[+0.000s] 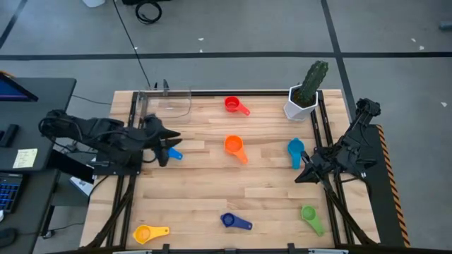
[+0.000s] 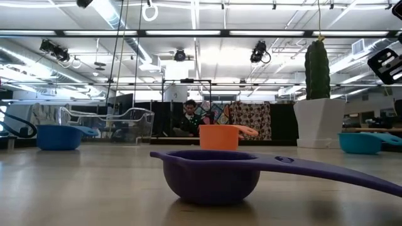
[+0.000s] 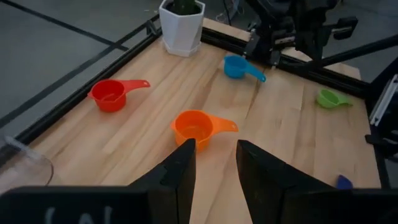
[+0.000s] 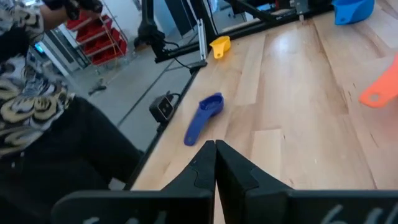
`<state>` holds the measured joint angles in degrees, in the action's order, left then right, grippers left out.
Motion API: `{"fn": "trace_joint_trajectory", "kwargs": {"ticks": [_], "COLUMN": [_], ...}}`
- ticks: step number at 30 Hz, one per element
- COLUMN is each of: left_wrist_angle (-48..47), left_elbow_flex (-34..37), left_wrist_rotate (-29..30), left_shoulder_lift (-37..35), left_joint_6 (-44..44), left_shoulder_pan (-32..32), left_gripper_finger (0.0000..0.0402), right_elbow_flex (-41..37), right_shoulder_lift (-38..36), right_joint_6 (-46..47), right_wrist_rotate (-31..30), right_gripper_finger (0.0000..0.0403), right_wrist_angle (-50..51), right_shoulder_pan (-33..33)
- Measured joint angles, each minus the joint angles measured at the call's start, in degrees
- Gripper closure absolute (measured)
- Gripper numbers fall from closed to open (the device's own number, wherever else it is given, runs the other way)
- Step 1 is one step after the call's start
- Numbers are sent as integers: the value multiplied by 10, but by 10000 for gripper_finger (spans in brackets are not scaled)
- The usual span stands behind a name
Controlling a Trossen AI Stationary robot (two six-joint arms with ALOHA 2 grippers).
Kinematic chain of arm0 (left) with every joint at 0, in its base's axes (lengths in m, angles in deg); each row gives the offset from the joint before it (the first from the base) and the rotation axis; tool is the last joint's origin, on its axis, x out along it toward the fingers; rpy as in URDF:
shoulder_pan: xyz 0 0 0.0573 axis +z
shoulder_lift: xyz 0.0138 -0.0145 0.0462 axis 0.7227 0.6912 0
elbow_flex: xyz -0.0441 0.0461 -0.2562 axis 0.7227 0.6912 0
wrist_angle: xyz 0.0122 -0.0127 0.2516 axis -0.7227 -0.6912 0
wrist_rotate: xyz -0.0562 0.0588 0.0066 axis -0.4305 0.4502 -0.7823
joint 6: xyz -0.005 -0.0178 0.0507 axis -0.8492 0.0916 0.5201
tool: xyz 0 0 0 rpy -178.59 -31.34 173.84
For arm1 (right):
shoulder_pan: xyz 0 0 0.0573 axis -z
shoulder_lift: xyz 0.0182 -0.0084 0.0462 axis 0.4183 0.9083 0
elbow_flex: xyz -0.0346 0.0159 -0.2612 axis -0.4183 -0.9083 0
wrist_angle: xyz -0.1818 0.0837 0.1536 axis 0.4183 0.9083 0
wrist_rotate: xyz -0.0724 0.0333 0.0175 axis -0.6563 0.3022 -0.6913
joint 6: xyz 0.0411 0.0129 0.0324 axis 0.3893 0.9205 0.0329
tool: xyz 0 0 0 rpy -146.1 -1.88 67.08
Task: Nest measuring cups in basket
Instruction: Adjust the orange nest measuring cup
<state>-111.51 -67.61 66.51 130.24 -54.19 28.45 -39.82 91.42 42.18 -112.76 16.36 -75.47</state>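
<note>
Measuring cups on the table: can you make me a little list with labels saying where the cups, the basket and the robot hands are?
basket: clear plastic rectangular basket, far left corner, no cups inside
cups on wood: red, orange, light blue, green, dark blue, yellow
blue cup: beside left gripper
left gripper: left edge, open, empty
right gripper: right edge, shut, empty
</note>
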Motion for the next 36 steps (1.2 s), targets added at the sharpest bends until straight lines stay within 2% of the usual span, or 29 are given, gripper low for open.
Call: {"fn": "trace_joint_trajectory", "kwargs": {"ticks": [8, 15, 20, 27, 32, 36], "left_wrist_angle": [-92, -147, -145, -91, -79, -44], "left_elbow_flex": [-153, -220, -221, -221, -221, -221], "left_wrist_rotate": [-12, -129, -204, -239, -277, -279], "left_shoulder_lift": [128, 215, 262, 331, 394, 441], "left_joint_6": [-18, -78, -76, 74, 137, 278], "left_shoulder_pan": [2, 42, 72, 100, 125, 133], "left_gripper_finger": [280, 280, 280, 280, 280, 280], "right_elbow_flex": [0, 0, 0, 0, 0, 0], "right_shoulder_lift": [0, 0, 0, 0, 0, 0], "right_joint_6": [38, 2, 38, 42, 41, 41], "right_wrist_rotate": [0, -18, -19, -20, -21, -21], "right_gripper_finger": [390, 390, 390, 390, 390, 390], "right_wrist_angle": [-91, -133, -162, -165, -169, -170], "right_shoulder_pan": [0, 0, 0, 0, 0, 0]}}
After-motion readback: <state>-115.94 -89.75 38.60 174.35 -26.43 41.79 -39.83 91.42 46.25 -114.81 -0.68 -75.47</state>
